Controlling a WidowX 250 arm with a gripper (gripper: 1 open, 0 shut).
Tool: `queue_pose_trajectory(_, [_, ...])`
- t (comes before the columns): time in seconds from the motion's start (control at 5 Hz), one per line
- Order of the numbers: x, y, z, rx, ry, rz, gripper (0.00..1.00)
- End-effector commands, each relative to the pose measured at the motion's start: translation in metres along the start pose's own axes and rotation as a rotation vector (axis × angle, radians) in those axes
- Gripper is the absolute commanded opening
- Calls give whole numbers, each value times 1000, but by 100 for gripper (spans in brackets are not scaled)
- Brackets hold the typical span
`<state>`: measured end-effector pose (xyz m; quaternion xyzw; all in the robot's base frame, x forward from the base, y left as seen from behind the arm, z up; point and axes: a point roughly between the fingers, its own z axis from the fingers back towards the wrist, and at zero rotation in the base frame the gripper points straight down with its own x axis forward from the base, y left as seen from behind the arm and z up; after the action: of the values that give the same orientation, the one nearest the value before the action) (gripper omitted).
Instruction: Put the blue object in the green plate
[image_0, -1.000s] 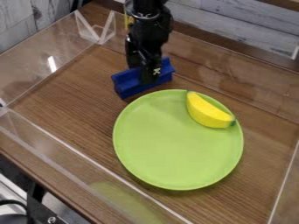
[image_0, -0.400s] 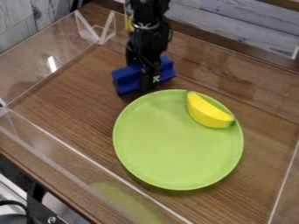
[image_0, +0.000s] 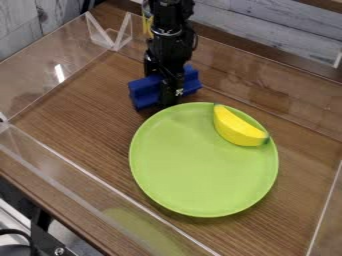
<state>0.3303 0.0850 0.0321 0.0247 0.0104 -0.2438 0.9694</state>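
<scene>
The block (image_0: 144, 94) lies on the wood just beyond the plate (image_0: 203, 160), at its far left edge, outside the rim. The claw (image_0: 171, 98) is lowered over the block's middle, leaving both ends exposed, apparently so that the load will be balanced when lifted. Whether its fingers are clenched or parted cannot be told, dark parts being lost against blue. The arm (image_0: 170, 30) is reached down steeply from beyond the plate. The banana (image_0: 239, 127) is rested inside the plate's far right rim, by which the near side is left free for placing.
</scene>
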Motion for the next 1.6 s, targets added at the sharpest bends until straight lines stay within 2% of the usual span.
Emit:
queue_pose_trajectory(0.0, [4,5,17,35,-38,15,0])
queue_pose_trajectory(1.4, [2,-7,22,25,-22,78,0])
